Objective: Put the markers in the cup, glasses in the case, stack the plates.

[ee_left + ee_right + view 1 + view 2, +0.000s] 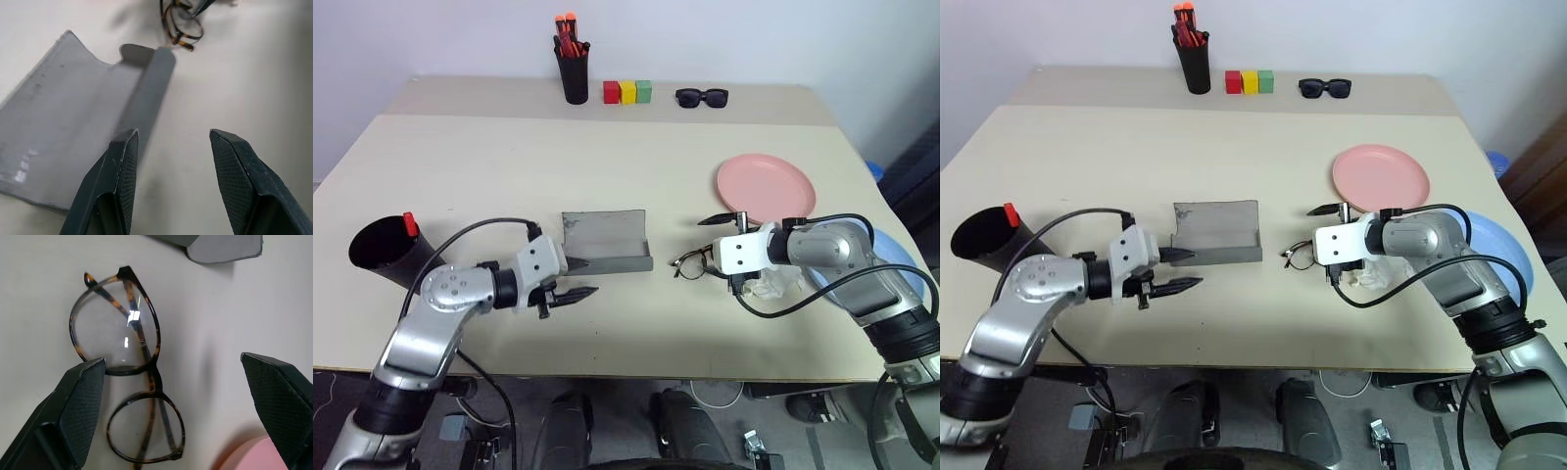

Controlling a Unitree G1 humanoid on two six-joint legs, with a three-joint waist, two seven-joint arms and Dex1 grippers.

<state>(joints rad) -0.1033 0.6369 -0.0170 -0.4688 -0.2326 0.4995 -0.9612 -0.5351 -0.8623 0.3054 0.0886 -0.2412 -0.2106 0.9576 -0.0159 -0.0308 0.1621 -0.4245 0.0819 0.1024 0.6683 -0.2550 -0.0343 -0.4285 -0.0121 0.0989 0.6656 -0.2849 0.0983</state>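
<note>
Grey case [605,242] lay open at centre, glasses [129,367] not yet in; my right gripper [176,406] spread wide over them, left gripper [171,181] half-spread. Plates [766,185] unstacked.

the light blue plate [899,257] at the right of the head view is largely covered by the right arm. a crumpled white thing [771,285] under that arm is too hidden to identify. the black cup [380,251] at the left shows one red-tipped marker [410,224], the rest sunk inside
</note>
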